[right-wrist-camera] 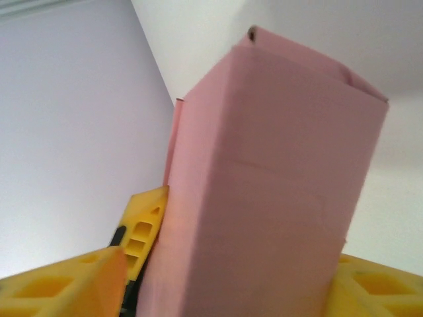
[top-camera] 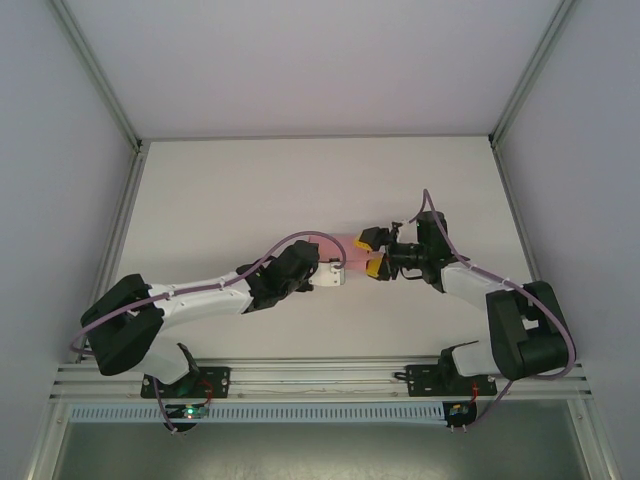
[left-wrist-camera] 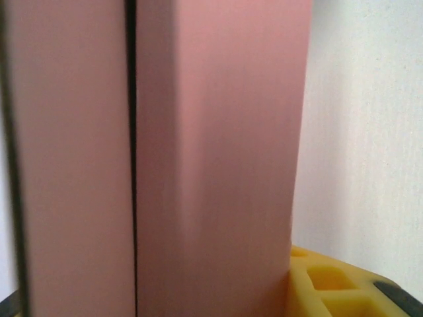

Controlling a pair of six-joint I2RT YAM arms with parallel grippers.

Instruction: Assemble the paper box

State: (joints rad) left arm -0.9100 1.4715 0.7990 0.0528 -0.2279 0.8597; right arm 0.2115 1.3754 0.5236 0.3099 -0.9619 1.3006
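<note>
We are squaring up the paper box [top-camera: 343, 245].
Our left fingers are pinching its walls; our right fingers are opening; gentle pressure should avoid creases.

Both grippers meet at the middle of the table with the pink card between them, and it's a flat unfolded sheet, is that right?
Not flat. The right wrist view shows the paper box folded into a rectangular box, its walls standing between yellow fingers. The rest holds: the left gripper and right gripper meet at the middle of the table with it between them.
</note>
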